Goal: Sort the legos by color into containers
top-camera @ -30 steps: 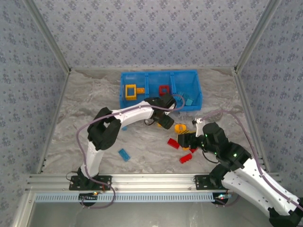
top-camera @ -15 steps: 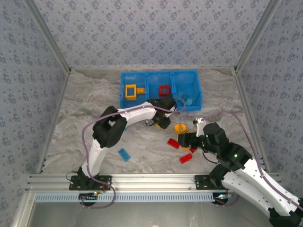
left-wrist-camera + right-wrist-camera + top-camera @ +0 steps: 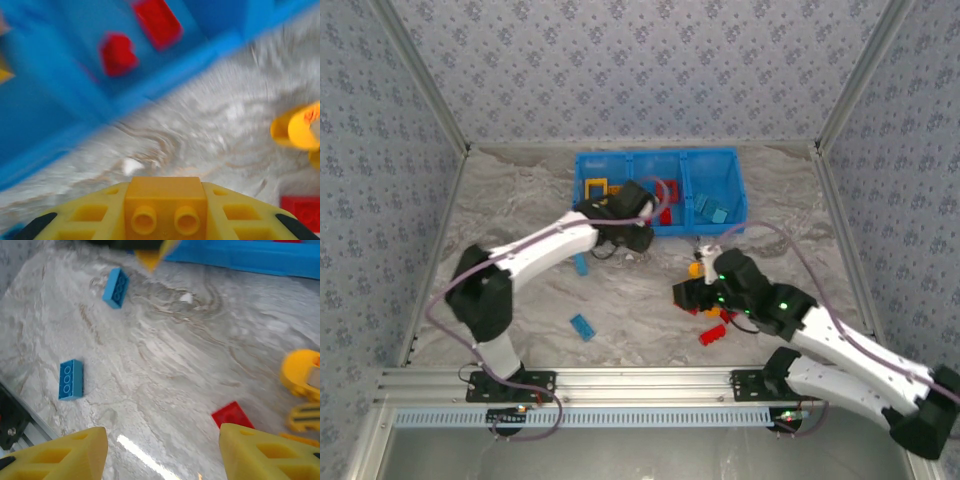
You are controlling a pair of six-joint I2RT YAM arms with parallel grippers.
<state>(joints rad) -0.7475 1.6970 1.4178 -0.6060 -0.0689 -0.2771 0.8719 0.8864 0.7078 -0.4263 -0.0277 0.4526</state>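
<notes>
Left claw grips a yellow brick just short of the bin, and the yellow compartment lies up and to the left.

The left claw [image 3: 165, 225] is clamped on a yellow brick [image 3: 165, 197], studs toward the wrist camera, above the counter [image 3: 500, 190] at the front wall of the blue bin [image 3: 720, 228]. In the top view it sits about where the left and middle compartments meet. The left compartment [image 3: 586, 208], holding a yellow frame [image 3: 597, 187], lies toward the upper left. The red pieces [image 3: 117, 52] directly ahead mark the wrong slot. The right claw [image 3: 160, 445] hangs open and empty at lower right, above a loose red brick [image 3: 232, 415].
</notes>
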